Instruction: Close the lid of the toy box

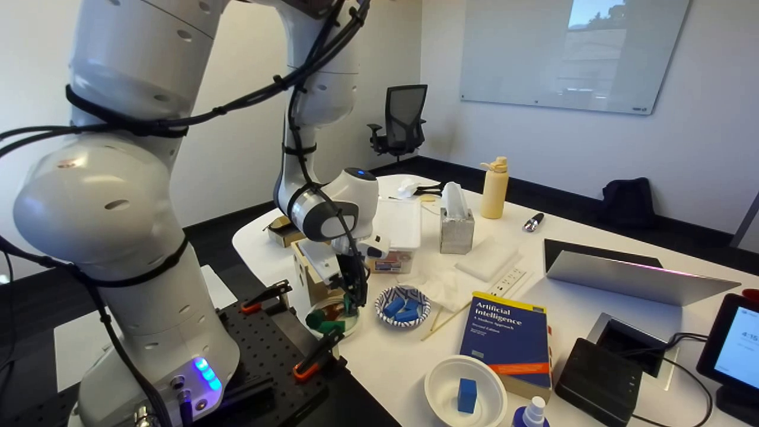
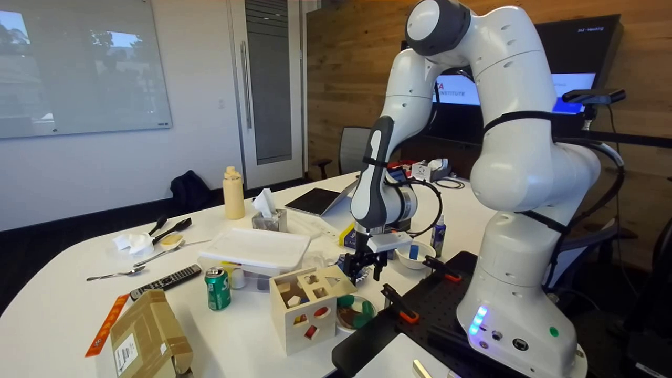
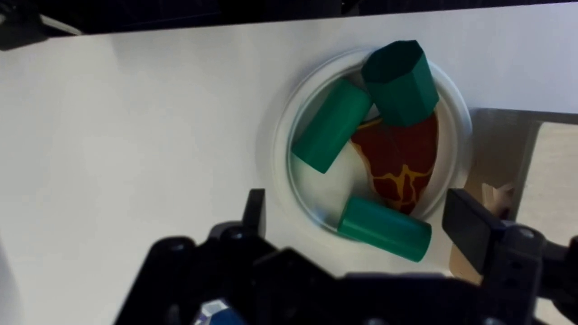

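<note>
Lid (image 2: 344,286) jutted off the toy box (image 2: 296,336) toward the pincer (image 2: 364,270), which hung just beside the box, jaws apart, nothing gripped. Closing push probably had to go boxward.

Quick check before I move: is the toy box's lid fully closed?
No: in an exterior view, the lid sits off to one side, jutting past an edge of the toy box and leaving part of its top uncovered.
</note>
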Available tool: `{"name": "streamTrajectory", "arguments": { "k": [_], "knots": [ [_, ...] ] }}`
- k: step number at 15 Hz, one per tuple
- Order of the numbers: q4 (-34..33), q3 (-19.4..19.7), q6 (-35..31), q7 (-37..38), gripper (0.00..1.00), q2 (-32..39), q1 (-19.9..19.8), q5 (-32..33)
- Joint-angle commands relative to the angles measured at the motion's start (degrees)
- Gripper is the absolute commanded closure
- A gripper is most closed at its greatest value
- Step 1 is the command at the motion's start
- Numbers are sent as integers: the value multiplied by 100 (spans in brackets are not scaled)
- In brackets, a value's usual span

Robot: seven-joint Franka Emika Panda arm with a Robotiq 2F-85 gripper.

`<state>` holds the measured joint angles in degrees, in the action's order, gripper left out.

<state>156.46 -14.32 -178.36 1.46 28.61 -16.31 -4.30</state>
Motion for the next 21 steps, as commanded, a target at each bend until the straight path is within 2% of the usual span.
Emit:
{"name": "streamTrajectory", "arguments": {
  "k": [1, 9, 21],
  "knots": [
    [-51, -332, -193, -154, 0, 112, -273, -20],
    [-167, -680, -281, -157, 0, 218, -448, 33],
    [-543, -904, -207, -180, 0, 534, -372, 128]
  ]
}}
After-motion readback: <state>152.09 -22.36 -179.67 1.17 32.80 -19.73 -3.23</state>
